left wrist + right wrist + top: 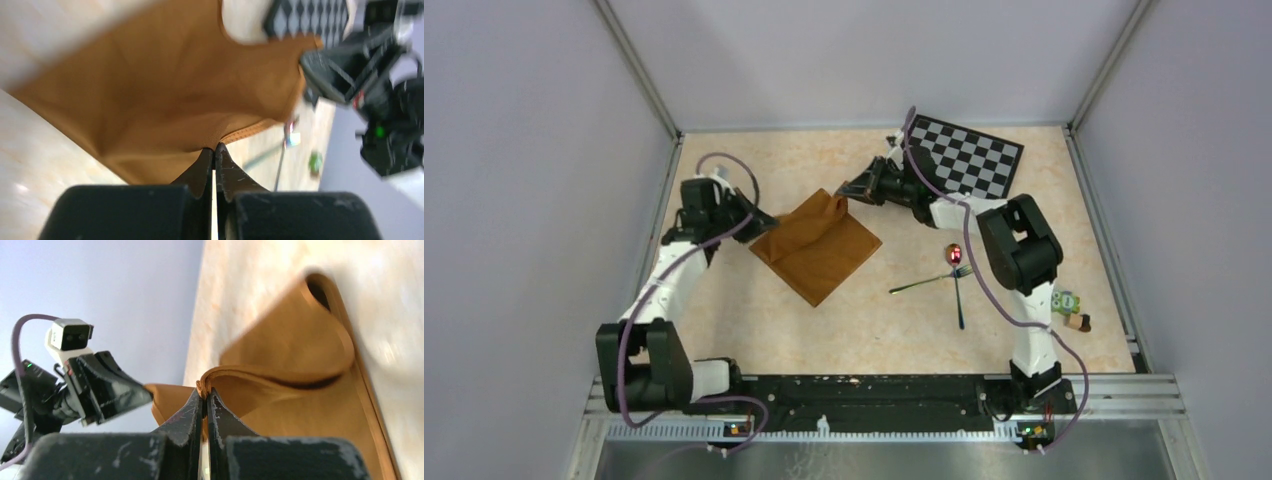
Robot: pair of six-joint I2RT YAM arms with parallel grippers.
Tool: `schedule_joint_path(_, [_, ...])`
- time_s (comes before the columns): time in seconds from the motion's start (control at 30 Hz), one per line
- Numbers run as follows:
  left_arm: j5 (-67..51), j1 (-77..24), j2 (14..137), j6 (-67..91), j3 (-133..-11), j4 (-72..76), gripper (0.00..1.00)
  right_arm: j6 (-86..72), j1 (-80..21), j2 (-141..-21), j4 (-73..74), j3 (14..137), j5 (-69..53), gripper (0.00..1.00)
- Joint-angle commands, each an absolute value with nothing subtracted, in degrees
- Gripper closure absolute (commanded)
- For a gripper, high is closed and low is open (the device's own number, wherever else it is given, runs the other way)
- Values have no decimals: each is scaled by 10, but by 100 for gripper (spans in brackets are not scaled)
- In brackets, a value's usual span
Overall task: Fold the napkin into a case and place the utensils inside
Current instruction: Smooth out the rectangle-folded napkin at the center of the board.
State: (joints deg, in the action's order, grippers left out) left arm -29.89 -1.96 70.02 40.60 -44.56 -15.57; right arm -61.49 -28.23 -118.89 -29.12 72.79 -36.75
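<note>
Left of the counter's middle the napkin (824,255) lies diamond-wise. The left claw (766,222) pinches its left corner and the right claw (844,193) its far corner (raised, cloth curling). The free half lies toward the near right, by the utensils (957,275).

chk board (967,156) far R corner | sm. green item (1066,302) R edge

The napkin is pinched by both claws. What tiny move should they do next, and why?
Probably carry the two pinched corners together across the napkin toward its near-right edge and lay them down. The left claw and right claw are each shut on a corner, that edge is lifted and curled, and the rest lies flat. The fork and spoon lie beside it.
</note>
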Motion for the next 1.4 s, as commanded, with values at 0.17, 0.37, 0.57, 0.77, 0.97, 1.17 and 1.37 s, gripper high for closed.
schedule_joint_path(0.17, [-234, 104, 911, 249, -717, -243, 100, -665, -304, -1284, -323, 945, -321, 100])
schedule_joint_path(0.37, [-319, 111, 1017, 251, -875, -199, 100, -651, -304, -1238, -325, 928, -264, 100])
schedule_joint_path(0.57, [-321, 115, 1083, 238, -983, -176, 100, -656, -304, -1223, -324, 937, -225, 100])
schedule_joint_path(0.77, [-357, 128, 1116, 241, -1014, -163, 100, -665, -304, -1269, -316, 1000, -227, 100])
schedule_joint_path(0.97, [-369, 130, 1123, 250, -1007, -172, 100, -654, -304, -1298, -289, 1046, -234, 100])
schedule_joint_path(1.17, [-417, 128, 1078, 278, -900, -180, 100, -647, -303, -1265, -281, 989, -254, 100])
schedule_joint_path(1.37, [-457, 83, 987, 290, -735, -164, 100, -646, -299, -1212, -285, 897, -282, 100])
